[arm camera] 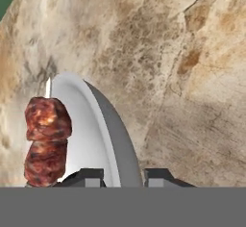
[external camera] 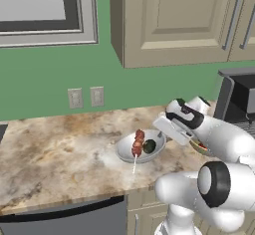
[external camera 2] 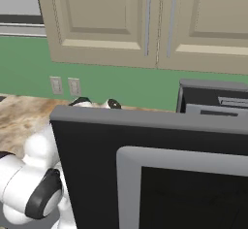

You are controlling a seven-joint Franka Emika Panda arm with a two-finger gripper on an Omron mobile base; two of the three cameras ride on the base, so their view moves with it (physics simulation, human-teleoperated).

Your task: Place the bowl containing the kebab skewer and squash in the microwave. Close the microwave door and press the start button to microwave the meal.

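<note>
Gripper (arm camera: 123, 177) low, fingers apart (arm bent forward).

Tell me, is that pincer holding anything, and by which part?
The pincer straddles the bowl at its rim, one finger inside, one outside. Whether it has clamped yet cannot be told. The kebab skewer lies inside.

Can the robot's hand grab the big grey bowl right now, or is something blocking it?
Probably yes. The gripper is right at the bowl, its fingertips standing on either side of the rim. Nothing sits between them; the kebab skewer lies further inside the bowl.
</note>
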